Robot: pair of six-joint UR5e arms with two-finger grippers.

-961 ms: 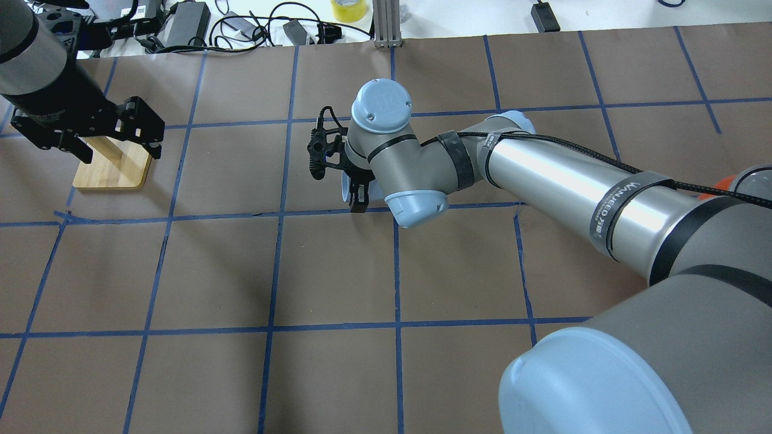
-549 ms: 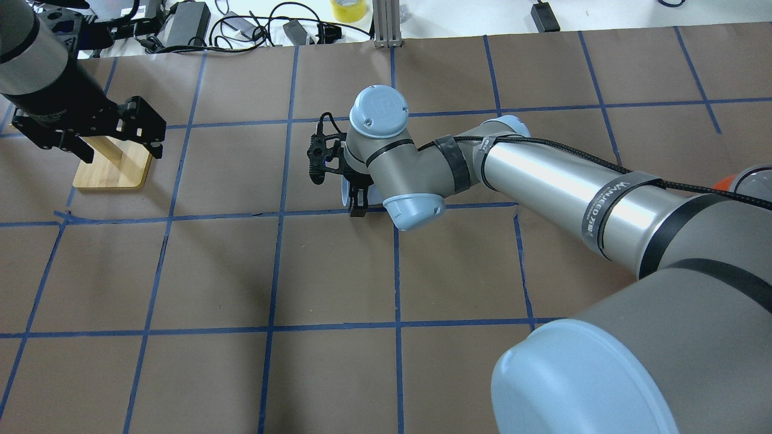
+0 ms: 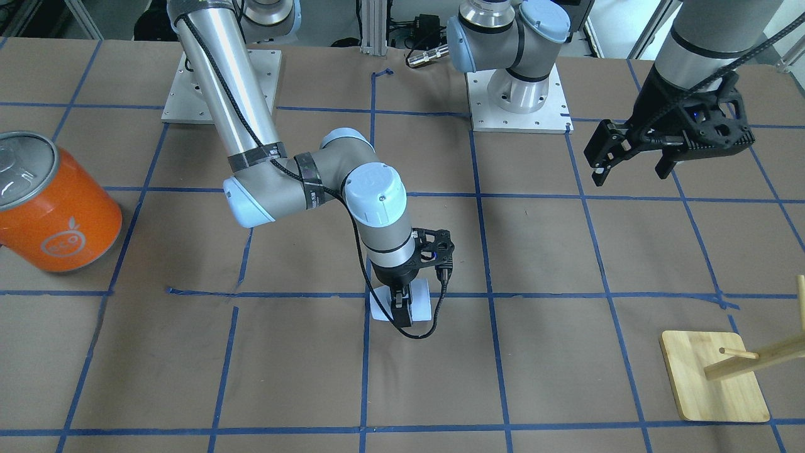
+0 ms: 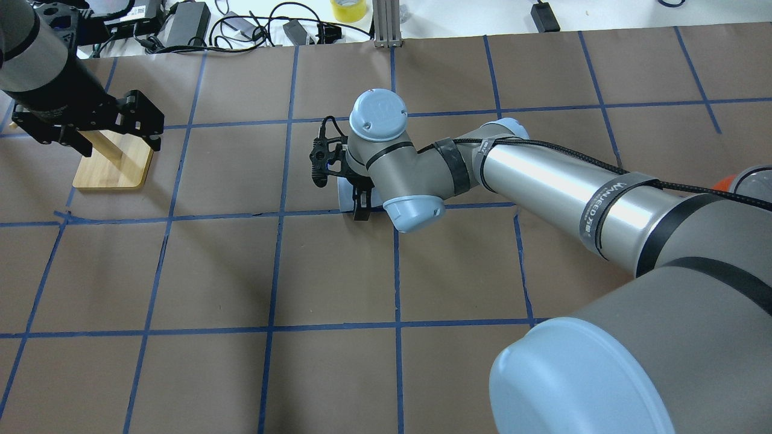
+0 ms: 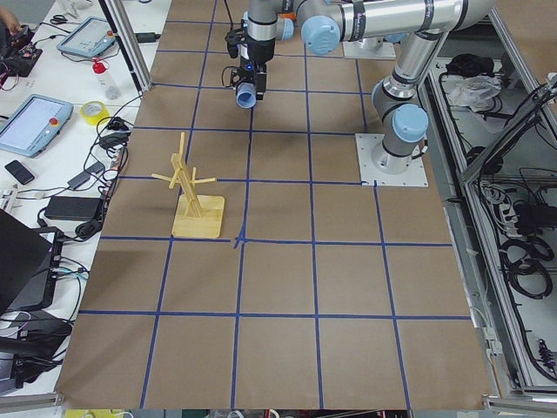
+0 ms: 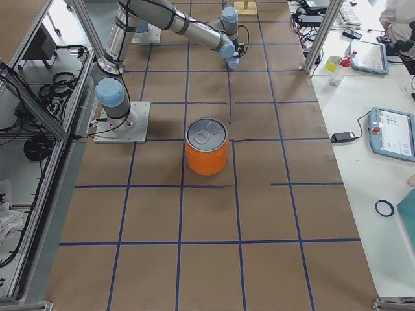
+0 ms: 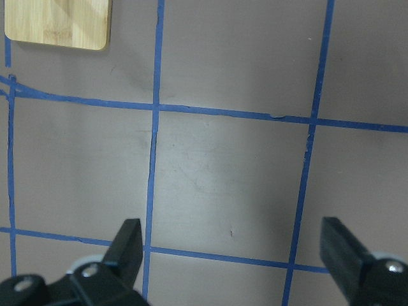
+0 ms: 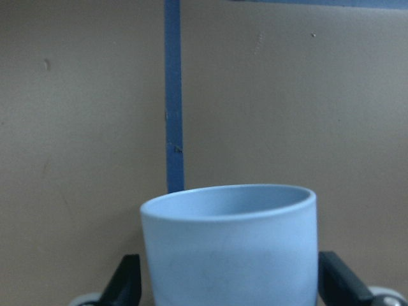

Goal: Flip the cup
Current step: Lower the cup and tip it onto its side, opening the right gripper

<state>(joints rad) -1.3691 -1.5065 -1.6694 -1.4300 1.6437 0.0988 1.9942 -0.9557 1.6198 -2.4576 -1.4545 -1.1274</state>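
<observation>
We show the right gripper [image 3: 402,308] opening around the cup [image 8: 229,252] low over the middle of the surface [image 3: 566,377], its wrist rolled further than a second ago, so the flip appears underway; the left gripper [image 3: 631,168] hangs wide apart, empty.

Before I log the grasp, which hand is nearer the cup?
Right. The right hand is releasing the cup; the left hand hovers far off, open, nearer the wooden stand.

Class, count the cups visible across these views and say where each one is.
1. The cup is being released by the right gripper over the middle of the table. The right arm may hide others.
</observation>
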